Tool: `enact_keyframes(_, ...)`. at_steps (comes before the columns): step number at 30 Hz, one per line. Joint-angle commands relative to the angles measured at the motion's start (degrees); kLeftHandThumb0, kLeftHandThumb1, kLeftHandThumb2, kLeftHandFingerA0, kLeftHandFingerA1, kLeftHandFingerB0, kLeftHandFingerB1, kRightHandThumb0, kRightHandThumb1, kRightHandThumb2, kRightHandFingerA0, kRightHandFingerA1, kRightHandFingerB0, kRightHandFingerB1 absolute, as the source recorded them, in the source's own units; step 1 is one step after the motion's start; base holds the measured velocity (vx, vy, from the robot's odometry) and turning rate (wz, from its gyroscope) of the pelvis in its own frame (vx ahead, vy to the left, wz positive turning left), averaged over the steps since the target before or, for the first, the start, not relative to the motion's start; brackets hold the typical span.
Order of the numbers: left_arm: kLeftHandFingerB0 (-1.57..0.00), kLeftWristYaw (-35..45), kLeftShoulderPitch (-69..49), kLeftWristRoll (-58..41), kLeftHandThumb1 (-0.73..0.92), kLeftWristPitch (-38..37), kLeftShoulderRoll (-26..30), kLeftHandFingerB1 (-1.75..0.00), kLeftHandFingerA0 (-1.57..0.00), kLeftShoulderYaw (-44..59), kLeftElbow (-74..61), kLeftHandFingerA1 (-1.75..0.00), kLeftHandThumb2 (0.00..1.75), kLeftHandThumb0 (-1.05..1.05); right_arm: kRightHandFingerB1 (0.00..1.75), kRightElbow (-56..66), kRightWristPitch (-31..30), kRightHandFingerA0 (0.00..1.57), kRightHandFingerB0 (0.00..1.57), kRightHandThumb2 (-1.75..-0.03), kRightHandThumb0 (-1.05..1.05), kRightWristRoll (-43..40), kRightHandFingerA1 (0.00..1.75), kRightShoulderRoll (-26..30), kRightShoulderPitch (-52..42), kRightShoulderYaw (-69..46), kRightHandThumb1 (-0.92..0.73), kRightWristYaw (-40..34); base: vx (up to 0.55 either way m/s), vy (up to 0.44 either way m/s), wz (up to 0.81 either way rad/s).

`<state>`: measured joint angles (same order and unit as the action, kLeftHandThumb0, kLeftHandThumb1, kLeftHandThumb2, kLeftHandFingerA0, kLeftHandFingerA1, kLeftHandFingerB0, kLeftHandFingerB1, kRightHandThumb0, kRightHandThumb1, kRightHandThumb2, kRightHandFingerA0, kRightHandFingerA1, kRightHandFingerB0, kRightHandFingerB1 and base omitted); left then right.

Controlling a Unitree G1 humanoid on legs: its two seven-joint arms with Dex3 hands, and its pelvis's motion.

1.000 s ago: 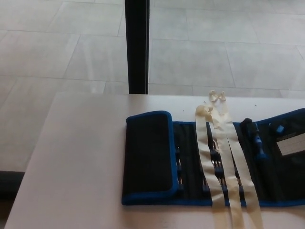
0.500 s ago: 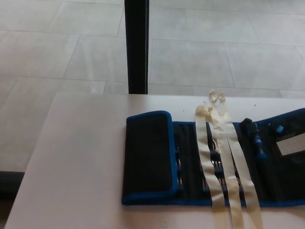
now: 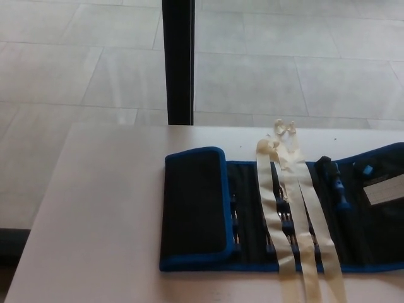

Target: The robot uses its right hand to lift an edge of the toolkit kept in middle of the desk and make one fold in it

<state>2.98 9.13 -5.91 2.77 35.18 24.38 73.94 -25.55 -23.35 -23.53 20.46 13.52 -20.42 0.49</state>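
A black fabric toolkit with blue trim lies flat on the pale desk, reaching from the middle to the picture's right edge. Its left end flap is folded over onto the roll. Small tools sit in the inner pockets, and a blue-handled tool lies toward the right. Three cream ribbon ties run across the toolkit from its far edge to the desk's near edge. Neither hand shows in the head view.
A black vertical post stands behind the desk's far edge, with grey floor tiles beyond. A white label is on the toolkit's right part. Bare desk surface lies left of the toolkit.
The whole picture has shifted slightly left and up, so the camera moved. The toolkit and ribbons lie as before.
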Motion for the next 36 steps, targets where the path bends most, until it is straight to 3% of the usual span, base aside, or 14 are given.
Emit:
enact_keyframes(1,-0.38,-0.13,-0.36,-0.02,0.90,-0.08,1.30,-0.54,-0.46,-0.56,0.16,-0.70,0.66,-0.75,0.43,3.25,-4.57,0.60,0.47,-0.62,-0.55,2.48,0.55,0.51,-1.08,4.10,-0.75,3.01,0.00,0.000,0.00)
enact_keyframes(5,-0.37,-0.47,-0.06,-0.24,0.89,0.27,1.57,-0.51,-0.47,-0.52,0.34,-0.67,0.67,-0.75,0.44,4.28,-5.91,0.59,0.45,-0.62,-0.54,2.08,0.53,0.79,-0.28,5.03,-0.74,4.06,0.00,0.000,0.00)
enact_keyframes(6,-0.32,-0.37,-0.08,-0.21,0.68,0.27,1.58,-0.59,-0.46,-0.61,0.32,-0.70,1.08,-0.73,0.42,4.80,-6.60,0.63,0.48,-0.62,-0.56,2.06,0.49,0.88,-0.02,5.27,-0.72,4.04,0.00,0.000,0.00)
enact_keyframes(7,-0.38,-0.40,-0.17,-0.07,0.90,-0.05,1.56,-0.52,-0.50,-0.77,0.29,-0.69,0.66,-0.76,0.42,5.36,-7.75,0.63,0.45,-0.62,-0.55,2.35,0.51,0.86,0.78,5.79,-0.73,3.44,0.00,0.000,0.00)
enact_keyframes(10,-0.39,-0.30,-0.01,-0.40,0.89,0.59,1.63,-0.53,-0.48,-0.69,-0.07,-0.68,0.66,-0.75,0.55,7.86,-9.74,0.53,0.38,-0.93,-0.57,1.20,0.63,0.87,1.16,6.11,-0.60,4.67,0.00,0.000,0.00)
enact_keyframes(13,-0.34,-0.01,-0.25,-0.21,0.90,0.38,1.78,-0.50,-0.45,-0.96,-0.14,-0.68,0.67,-0.75,0.55,10.20,-10.57,0.55,0.39,-0.93,-0.56,0.50,0.63,0.35,0.56,6.01,-0.60,5.46,0.00,0.000,0.00)
enact_keyframes(14,-0.35,0.03,-0.26,-0.18,0.91,0.52,1.82,-0.51,-0.46,-1.07,-0.27,-0.68,0.66,-0.76,0.43,11.30,-10.61,0.62,0.44,-0.63,-0.54,0.78,0.51,0.24,0.45,6.26,-0.75,5.36,0.00,0.000,0.00)
enact_keyframes(23,-0.33,0.37,-0.71,-0.36,0.89,0.44,1.91,-0.50,-0.45,-1.26,-0.30,-0.69,0.67,-0.77,0.42,22.33,-6.79,0.67,0.48,-0.64,-0.57,3.25,0.48,-1.16,-2.26,8.26,-0.76,5.11,0.00,0.000,0.00)
enact_keyframes(24,-0.26,0.47,-0.75,-0.53,0.70,0.25,1.86,-0.56,-0.42,-1.11,-0.35,-0.69,1.10,-0.75,0.41,24.63,-6.04,0.66,0.48,-0.64,-0.58,3.98,0.47,-1.21,-2.63,9.05,-0.76,5.02,0.00,0.000,0.00)
enact_keyframes(25,-0.34,0.33,-0.65,-0.60,0.89,0.38,1.85,-0.49,-0.45,-1.03,-0.30,-0.66,0.67,-0.74,0.40,25.82,-6.12,0.65,0.47,-0.64,-0.58,4.18,0.46,-1.20,-2.73,9.40,-0.77,4.98,0.00,0.000,0.00)
enact_keyframes(32,-0.37,-0.12,-0.16,0.03,0.90,0.69,2.21,-0.51,-0.49,-1.72,-0.09,-0.69,0.66,-0.77,0.41,30.55,-4.30,0.66,0.45,-0.64,-0.54,7.89,0.47,-0.85,-3.99,12.91,-0.78,5.52,0.00,0.000,0.00)
enact_keyframes(34,-0.33,0.06,-0.05,-0.06,0.90,0.80,2.27,-0.49,-0.45,-1.72,-0.14,-0.66,0.66,-0.75,0.54,30.30,-3.02,0.59,0.39,-0.96,-0.57,9.00,0.61,-0.96,-4.61,13.85,-0.62,5.71,0.00,0.000,0.00)
enact_keyframes(35,-0.34,0.28,-0.11,0.06,0.91,0.60,2.31,-0.48,-0.45,-1.87,-0.14,-0.65,0.67,-0.75,0.41,29.66,-2.25,0.66,0.45,-0.63,-0.53,9.82,0.49,-0.90,-4.73,14.56,-0.77,5.81,0.00,0.000,0.00)
enact_keyframes(36,-0.34,0.52,-0.20,0.28,0.91,0.30,2.38,-0.48,-0.45,-2.11,-0.16,-0.65,0.67,-0.75,0.41,28.75,-1.32,0.66,0.45,-0.63,-0.53,10.82,0.49,-0.80,-4.80,15.37,-0.77,5.86,0.00,0.000,0.00)
